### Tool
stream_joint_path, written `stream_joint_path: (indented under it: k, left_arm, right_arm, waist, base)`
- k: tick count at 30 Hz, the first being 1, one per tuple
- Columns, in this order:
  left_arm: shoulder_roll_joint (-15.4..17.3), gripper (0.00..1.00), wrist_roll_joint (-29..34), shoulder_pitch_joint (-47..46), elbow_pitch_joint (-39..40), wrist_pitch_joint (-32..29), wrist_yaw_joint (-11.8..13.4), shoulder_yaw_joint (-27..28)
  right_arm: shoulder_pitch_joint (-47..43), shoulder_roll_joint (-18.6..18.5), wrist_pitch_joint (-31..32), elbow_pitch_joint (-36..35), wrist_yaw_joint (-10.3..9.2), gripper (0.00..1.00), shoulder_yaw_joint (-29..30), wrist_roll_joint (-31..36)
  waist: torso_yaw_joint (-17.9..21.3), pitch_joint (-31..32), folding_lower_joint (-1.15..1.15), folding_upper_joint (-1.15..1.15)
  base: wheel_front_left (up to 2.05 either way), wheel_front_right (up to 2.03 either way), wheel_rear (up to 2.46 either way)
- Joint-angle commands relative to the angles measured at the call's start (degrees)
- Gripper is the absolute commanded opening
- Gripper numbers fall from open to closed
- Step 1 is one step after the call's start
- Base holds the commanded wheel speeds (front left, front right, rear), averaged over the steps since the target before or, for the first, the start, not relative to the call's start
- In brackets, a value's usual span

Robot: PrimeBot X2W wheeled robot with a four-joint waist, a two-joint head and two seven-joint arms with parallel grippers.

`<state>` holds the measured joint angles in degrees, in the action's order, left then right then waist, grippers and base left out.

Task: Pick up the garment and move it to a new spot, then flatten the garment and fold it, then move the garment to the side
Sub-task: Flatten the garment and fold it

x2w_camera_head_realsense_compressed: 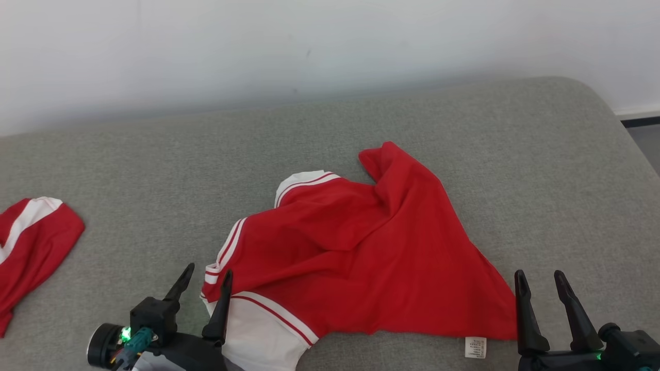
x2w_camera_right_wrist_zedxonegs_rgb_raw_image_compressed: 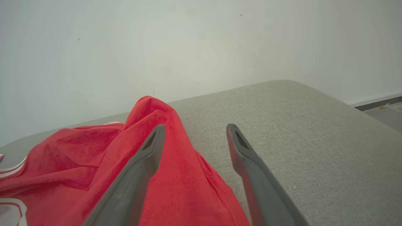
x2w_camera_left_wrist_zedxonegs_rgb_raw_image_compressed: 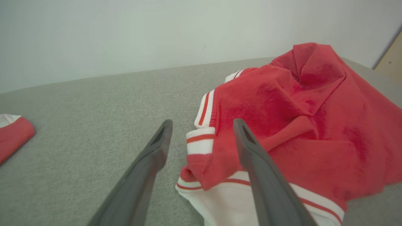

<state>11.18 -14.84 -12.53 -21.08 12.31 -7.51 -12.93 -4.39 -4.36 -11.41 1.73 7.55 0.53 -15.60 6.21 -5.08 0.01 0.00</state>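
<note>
A red garment [x2w_camera_head_realsense_compressed: 356, 257] with white striped trim lies crumpled in the middle of the grey cushioned surface [x2w_camera_head_realsense_compressed: 154, 170]. It also shows in the left wrist view [x2w_camera_left_wrist_zedxonegs_rgb_raw_image_compressed: 298, 125] and the right wrist view [x2w_camera_right_wrist_zedxonegs_rgb_raw_image_compressed: 94, 163]. My left gripper [x2w_camera_head_realsense_compressed: 207, 271] stands open at the garment's lower left corner, one finger over the white trim; its fingers [x2w_camera_left_wrist_zedxonegs_rgb_raw_image_compressed: 147, 169] straddle the striped edge. At the garment's lower right corner my right gripper [x2w_camera_head_realsense_compressed: 541, 278] is open with nothing between its fingers [x2w_camera_right_wrist_zedxonegs_rgb_raw_image_compressed: 251, 169], just beside the red hem.
A second red and white cloth [x2w_camera_head_realsense_compressed: 31, 242] lies at the surface's left edge. A pale wall [x2w_camera_head_realsense_compressed: 309, 46] runs behind the surface. The surface rounds off at the right, where the floor [x2w_camera_head_realsense_compressed: 644, 139] shows. Bare grey room lies behind and to the right of the garment.
</note>
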Motion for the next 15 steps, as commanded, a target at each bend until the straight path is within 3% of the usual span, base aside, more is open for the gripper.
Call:
stream_joint_path:
  k: [1, 7, 8, 9, 15]
  left_arm:
    - [0.22, 1.0, -0.87, -0.93, -1.81, -0.86, 0.1, -0.15]
    - [0.27, 1.0, -1.46, -2.14, -6.46, -1.15, 0.32, 0.02]
    - [0.33, 0.58, -1.64, -2.4, -7.23, -1.1, 0.31, 0.01]
    - [0.23, 0.0, -2.01, -3.19, -8.46, -1.03, 0.28, -0.12]
    - [0.04, 0.0, -2.99, -4.82, -9.14, 0.91, 0.3, 0.68]
  right_arm:
    - [0.72, -0.23, -0.41, 0.34, -0.13, 1.0, -0.18, -0.57]
    - [1.07, -0.54, -1.08, 1.14, -0.13, 1.0, -0.33, -0.67]
    - [1.09, -0.57, -1.14, 1.19, -0.13, 1.0, -0.28, -0.62]
    - [1.12, -0.65, -1.16, 1.22, -0.13, 1.0, -0.11, -0.42]
    - [0.7, -0.74, -1.28, 1.25, -0.13, 1.0, -0.24, -0.21]
  waist:
    - [1.47, -1.15, -0.01, 0.0]
    - [2.32, -1.58, -0.01, 0.0]
    - [2.33, -1.55, -0.01, 0.0]
    - [2.17, -1.35, -0.01, 0.0]
    - [0.69, -0.23, -0.01, 0.0]
  base:
    - [0.0, 0.0, 0.0]
    - [0.0, 0.0, 0.0]
    - [0.0, 0.0, 0.0]
    - [0.0, 0.0, 0.0]
    - [0.0, 0.0, 0.0]
